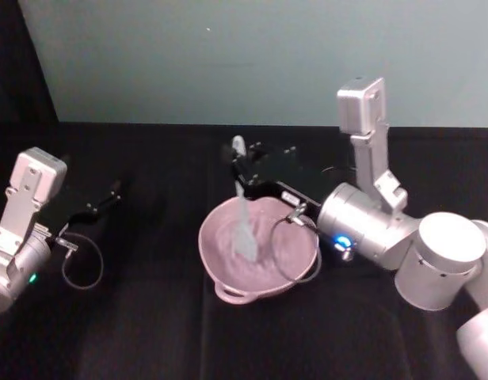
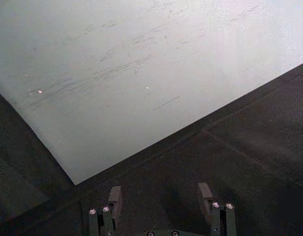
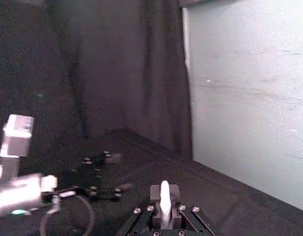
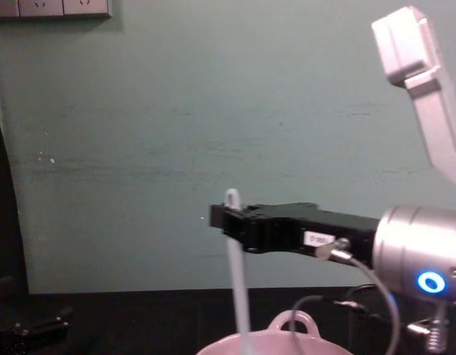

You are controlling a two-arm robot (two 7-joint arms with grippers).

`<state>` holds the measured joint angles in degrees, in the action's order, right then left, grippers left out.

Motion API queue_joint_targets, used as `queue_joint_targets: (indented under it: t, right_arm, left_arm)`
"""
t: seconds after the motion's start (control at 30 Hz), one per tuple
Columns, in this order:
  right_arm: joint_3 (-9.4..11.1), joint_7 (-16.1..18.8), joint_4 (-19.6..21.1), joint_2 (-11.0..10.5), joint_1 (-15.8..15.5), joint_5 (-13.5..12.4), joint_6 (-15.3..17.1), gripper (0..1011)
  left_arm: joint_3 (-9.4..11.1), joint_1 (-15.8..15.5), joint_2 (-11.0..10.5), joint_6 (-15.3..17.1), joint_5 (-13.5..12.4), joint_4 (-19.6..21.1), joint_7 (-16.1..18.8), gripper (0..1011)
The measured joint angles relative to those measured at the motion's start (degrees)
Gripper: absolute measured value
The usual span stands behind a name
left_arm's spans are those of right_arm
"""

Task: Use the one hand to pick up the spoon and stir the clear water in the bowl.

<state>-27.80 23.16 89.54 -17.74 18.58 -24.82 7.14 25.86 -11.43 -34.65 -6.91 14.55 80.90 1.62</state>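
1. Slim white plastic spoon (image 1: 245, 229): stands nearly upright. Its flat squarish head is down inside the bowl, and the holed end of the handle pokes up above the gripper that holds it.
2. Pale pinkish-white glossy round bowl (image 1: 209, 237): sits on the desk near the middle of the head view, with a small arched loop handle on the rim side nearest the robot. Water inside is too hard to make out.
3. Right gripper (image 1: 240, 170): long, flat and black, on a silver cylindrical wrist (image 1: 363, 222) with a glowing blue ring. It reaches in level from the right, over the far rim of the bowl. The jaws are pinched on the upper spoon handle, just below the hole. In the right wrist view the handle stands straight up between them.
4. Grey cable (image 1: 280, 261): loops down from the wrist across the right side of the bowl.
5. Left gripper (image 2: 160, 196): parked low at the left, well apart from the bowl. Its fingers are spread with nothing between them.
6. Surroundings: a black cloth-covered desk (image 1: 149, 332) carries the bowl, with a pale green wall (image 1: 228, 55) behind.
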Motion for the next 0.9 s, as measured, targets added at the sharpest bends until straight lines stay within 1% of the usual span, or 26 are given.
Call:
queue_joint_targets:
  t: [0.13,0.27,0.37,0.47,0.5,0.57,0.73,0.9]
  right_arm:
    - [-1.31,0.82,-0.59,1.51,0.44,-0.60,-0.55,116]
    - [-1.70,1.24,-2.02,2.47,1.22,-1.14,-1.14,117]
    - [-1.92,1.71,-4.44,3.61,2.60,-1.81,-1.99,116]
    - [-1.92,1.82,-6.07,4.23,3.55,-2.04,-2.54,117]
    - [-1.81,1.89,-7.18,4.53,4.15,-2.25,-2.88,116]
    - [-1.53,1.89,-8.59,4.77,5.07,-2.30,-3.31,116]
    - [-0.82,1.58,-10.11,4.64,6.20,-2.17,-3.82,117]
    - [0.60,0.35,-10.71,3.34,6.53,-1.45,-3.87,116]
  left_arm:
    - [0.00,0.00,0.00,0.00,0.00,-0.01,0.00,1011]
    - [0.00,0.00,0.00,0.00,0.00,0.00,0.00,1011]
    - [0.00,0.00,0.00,0.00,0.00,0.00,0.00,1011]
    - [0.00,0.00,0.00,0.00,0.00,0.00,0.00,1011]
    - [0.00,0.00,0.00,0.00,0.00,0.00,0.00,1011]
    - [0.00,0.00,0.00,0.00,0.00,0.00,0.00,1012]
    - [0.00,0.00,0.00,0.00,0.00,0.00,0.00,1011]
    - [0.00,0.00,0.00,0.00,0.00,0.00,0.00,1011]
